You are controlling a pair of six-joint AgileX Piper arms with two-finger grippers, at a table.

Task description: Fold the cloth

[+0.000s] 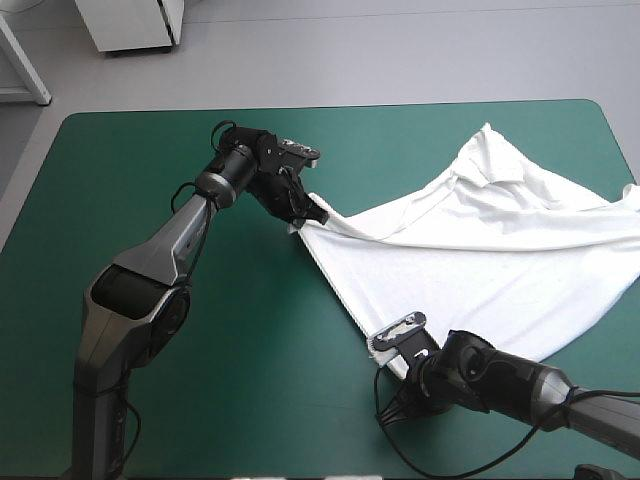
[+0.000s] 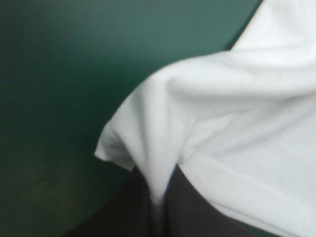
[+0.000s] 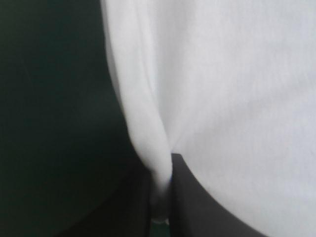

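The white T-shirt [image 1: 480, 245] lies spread over the right half of the teal-green table, its far end reaching the table's right edge. My left gripper [image 1: 305, 212] is shut on the T-shirt at one corner near the table's middle. My right gripper [image 1: 385, 352] is shut on the T-shirt at the nearer corner, and the hem runs taut between the two. In the left wrist view a fold of the T-shirt [image 2: 212, 123] bunches between my black fingers [image 2: 197, 210]. White cloth [image 3: 222, 98] covers the right part of the right wrist view and narrows into my fingers [image 3: 192, 197].
Bare teal-green cover [image 1: 130, 180] stretches to the left of the T-shirt and along the front edge. A white cabinet [image 1: 130, 22] stands on the floor beyond the table's far edge.
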